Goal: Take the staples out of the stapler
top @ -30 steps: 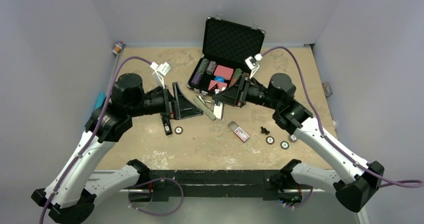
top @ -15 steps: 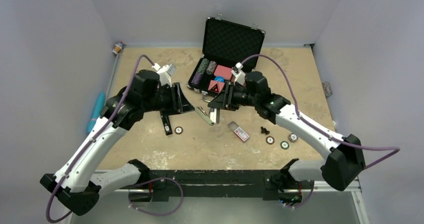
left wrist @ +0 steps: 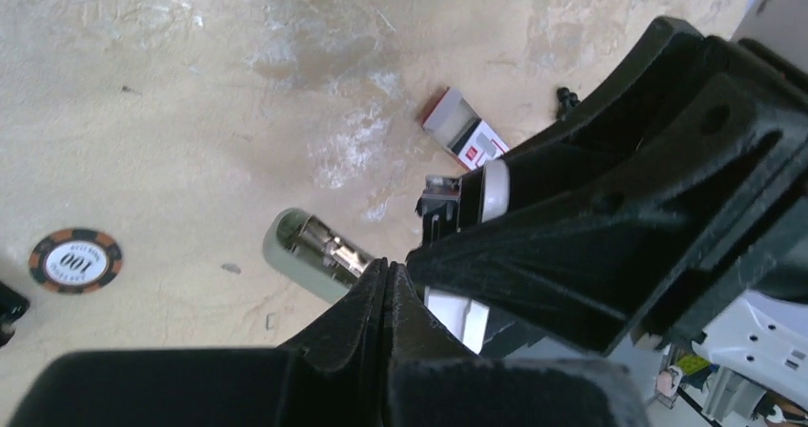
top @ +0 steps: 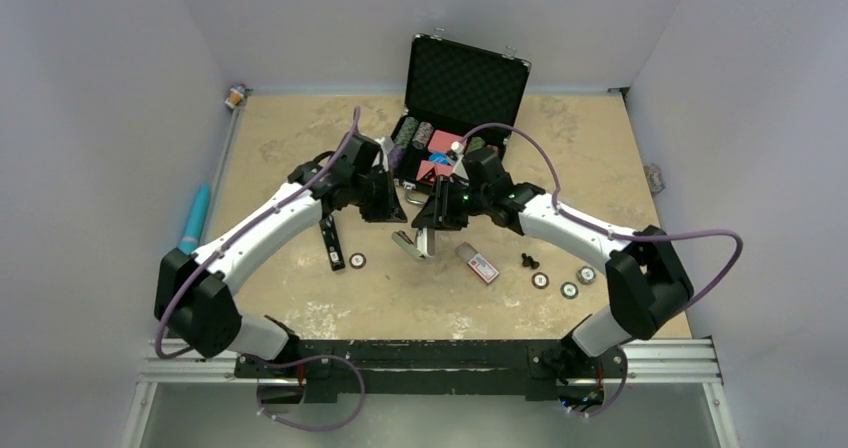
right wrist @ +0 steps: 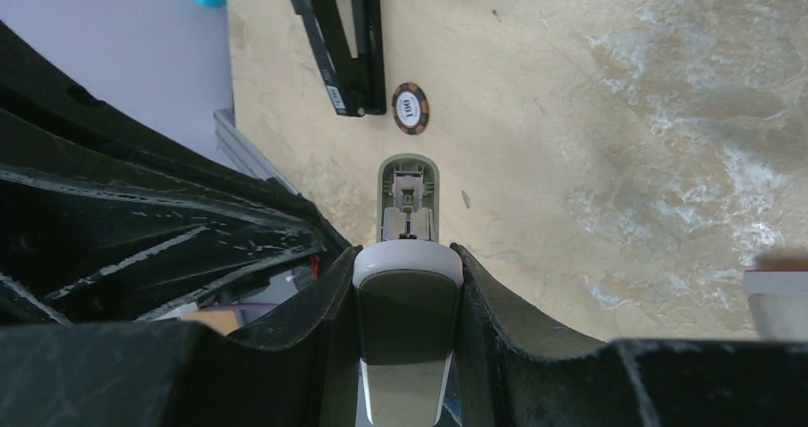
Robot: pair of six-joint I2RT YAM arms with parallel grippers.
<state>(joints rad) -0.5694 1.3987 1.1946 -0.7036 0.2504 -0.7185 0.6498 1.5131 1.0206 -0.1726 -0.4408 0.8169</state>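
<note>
**ENTRY: BOTH JAWS BUSY AT THE GREY-GREEN STAPLER**

**Stapler** (top: 330, 241): grey-green and white. It is over the counter (top: 290, 138) on the near side of the open case (top: 465, 73). My right jaws hold it. A "100" chip (top: 357, 260) sits on the counter just beside the near end of a slim black thing.

**Right gripper** (right wrist: 408, 255): jaws clamped on the opened stapler. I hold it tilted on the near side of the case, with a metal channel showing at its low end.

**Left gripper** (left wrist: 389, 274): jaws together with nothing visible between them, tips just beside the stapler.

**Red-and-white labelled box** (top: 480, 264): on the counter, farther from the case than the stapler.

**Hazards, as I judge them:**
- My shut left tips could nudge the stapler and twist it out of the right jaws, since I hold it only by one end.
- My left forearm passes over the slim black thing, so dropping lower could sweep it and the chip aside.

**Changes from a second ago:**
- Both grippers have dropped lower.
- My left jaws, then wide apart, have closed.
- The stapler has come away from the case, lower and nearer to me.
- The slim black thing, chip and box have not moved.
</note>
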